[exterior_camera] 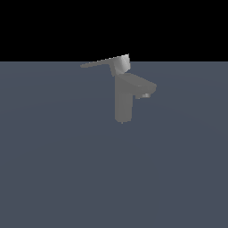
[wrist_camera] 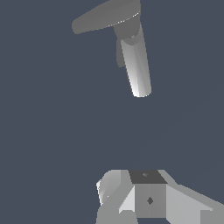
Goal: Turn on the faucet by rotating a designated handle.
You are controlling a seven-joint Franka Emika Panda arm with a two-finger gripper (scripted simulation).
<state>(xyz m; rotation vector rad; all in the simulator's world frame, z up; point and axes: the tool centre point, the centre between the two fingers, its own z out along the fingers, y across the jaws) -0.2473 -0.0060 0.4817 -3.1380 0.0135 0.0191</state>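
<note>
The faucet (exterior_camera: 123,100) stood upright on a flat slate-blue bench (exterior_camera: 53,169), a little above the middle of the exterior view. Its square grey column rose to a lighter, blocky cap, and a short thick spout (exterior_camera: 141,85) angled off toward the exterior view's right. The handle (exterior_camera: 100,63), a long thin flat lever, reached out from the cap toward the exterior view's left, nearly level, its tip well clear of the column. A small pin showed just under the column's foot.

No arm appeared in the exterior view.

In the wrist view the faucet (wrist_camera: 135,65) was seen from another angle, the column foreshortened into a pale bar, with the handle (wrist_camera: 105,17) spreading broad and flat across its far end. Part of the pincer (wrist_camera: 148,199) sat at the frame's edge, only its blocky grey body showing, well apart from the faucet and touching nothing. Its fingertips lay out of frame, so I cannot tell how far it was open, nor whether it held anything.
</note>
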